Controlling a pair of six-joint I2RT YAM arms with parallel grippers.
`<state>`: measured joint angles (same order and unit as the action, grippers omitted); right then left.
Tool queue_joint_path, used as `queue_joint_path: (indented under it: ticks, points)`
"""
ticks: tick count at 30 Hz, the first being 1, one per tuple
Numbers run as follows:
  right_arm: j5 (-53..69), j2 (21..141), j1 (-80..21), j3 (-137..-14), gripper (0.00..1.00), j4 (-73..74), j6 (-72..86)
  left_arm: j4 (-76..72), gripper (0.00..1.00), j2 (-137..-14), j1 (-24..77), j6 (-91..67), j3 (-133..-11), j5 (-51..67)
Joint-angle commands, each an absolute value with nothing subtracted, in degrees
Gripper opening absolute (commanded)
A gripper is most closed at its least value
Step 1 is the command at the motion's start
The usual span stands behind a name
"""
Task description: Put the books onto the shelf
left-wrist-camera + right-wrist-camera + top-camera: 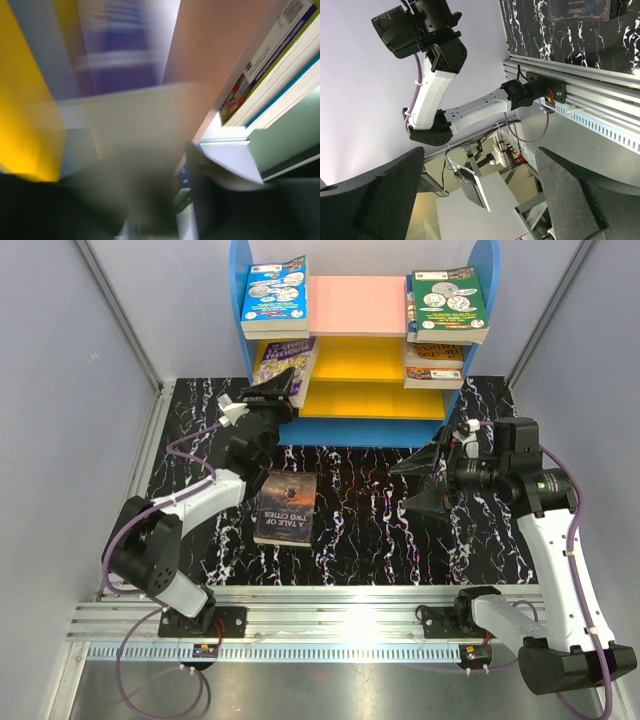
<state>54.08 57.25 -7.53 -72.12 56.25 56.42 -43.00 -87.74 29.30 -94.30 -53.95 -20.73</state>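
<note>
Top external view, read from the left: the left arm folds low at its elbow in the lower left, then reaches up and right, so that the left tool sits at the foot of the purple book. That book leans on the upper yellow board at the left end of the shelf. This tool is about half open, but we cannot tell whether it grips the book, since the left wrist view is smeared with blur. We judge the step to be seating this book. It should be let go only once its lower edge rests on the board and its back leans on the side panel, and the tool should then draw straight back so that it does not drag the book out. Lower, left of centre, the dark brown book lies flat on the tabletop, not yet shelved. At right, the right arm rises from its base and turns its wrist leftward. The right tool hovers wide open and empty over the tabletop.
</note>
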Motion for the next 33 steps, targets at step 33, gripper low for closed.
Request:
queue_joint_path:
  ticks: [33]
  points:
    - [60.0, 54.0, -3.1, -69.3, 1.0, 55.4, 57.7, -26.9, 0.99, -101.7, 24.7, -109.0, -80.1, -16.9]
